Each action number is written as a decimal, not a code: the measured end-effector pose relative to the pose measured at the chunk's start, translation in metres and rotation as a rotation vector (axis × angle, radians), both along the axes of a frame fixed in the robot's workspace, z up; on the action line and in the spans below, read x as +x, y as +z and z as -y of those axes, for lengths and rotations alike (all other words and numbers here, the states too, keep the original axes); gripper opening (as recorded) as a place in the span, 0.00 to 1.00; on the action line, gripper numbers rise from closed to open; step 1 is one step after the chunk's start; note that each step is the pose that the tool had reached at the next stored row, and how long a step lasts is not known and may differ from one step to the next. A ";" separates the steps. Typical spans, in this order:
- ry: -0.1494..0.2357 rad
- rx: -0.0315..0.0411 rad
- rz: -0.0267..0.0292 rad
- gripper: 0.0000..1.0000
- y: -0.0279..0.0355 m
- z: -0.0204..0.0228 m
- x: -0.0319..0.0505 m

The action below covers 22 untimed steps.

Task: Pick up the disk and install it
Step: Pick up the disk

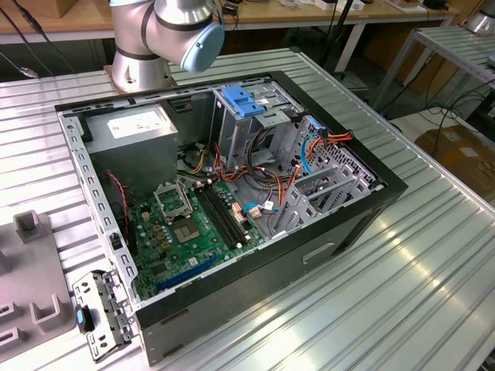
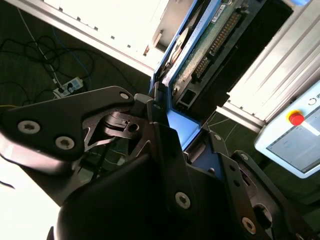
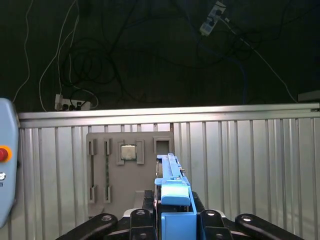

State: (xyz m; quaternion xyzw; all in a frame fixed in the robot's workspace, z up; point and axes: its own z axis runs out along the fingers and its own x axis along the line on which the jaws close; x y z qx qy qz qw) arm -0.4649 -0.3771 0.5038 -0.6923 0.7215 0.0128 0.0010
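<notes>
Ribbed aluminium desk [image 1: 433,255], silvery and grooved lengthwise, in a workshop. Wooden benches behind it in the exterior view. Dark floor [image 3: 150,50] strewn with looping cables and white power strips [image 3: 72,104] in the first wrist view.

On the desk, an open black computer case [image 1: 340,232] lying on its side. Inside: green motherboard [image 1: 186,232], plain grey metal box [image 1: 131,135] with a small white sticker, bright blue ribbed bracket [image 1: 244,100] atop the drive cage, tangled orange and red wires. To the exterior view's left of the case, a matte grey fixture plate [image 1: 31,286] with raised blocks. Near the case's corner, a perforated steel bracket [image 1: 104,313]. At the far side of the desk, the arm [image 1: 182,31], brushed metal with a pale blue joint cap.

Gripper [image 2: 182,125] black, angular, studded with bright screws. Fingers [image 2: 162,140] clenched on the disk [image 2: 210,45], grasped edge-on at its blue-railed end and held clear of the desk. Green circuit-board underside and a connector row visible in the second wrist view. In the first wrist view, a blue rail rising between the fingers, at the fixture plate's right edge, a square chip [image 3: 128,151] seated in the plate to the rail's left. Pale pendant [image 2: 295,145] with a red button off to one side.
</notes>
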 end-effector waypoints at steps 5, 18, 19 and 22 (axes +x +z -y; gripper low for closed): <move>0.000 0.0002 -0.0002 0.37 0.0001 0.0000 0.0025; 0.000 0.0002 -0.0002 0.37 0.0001 0.0000 0.0156; 0.000 0.0001 -0.0001 0.37 0.0001 0.0000 0.0164; 0.000 0.0002 -0.0001 0.37 0.0001 0.0000 0.0206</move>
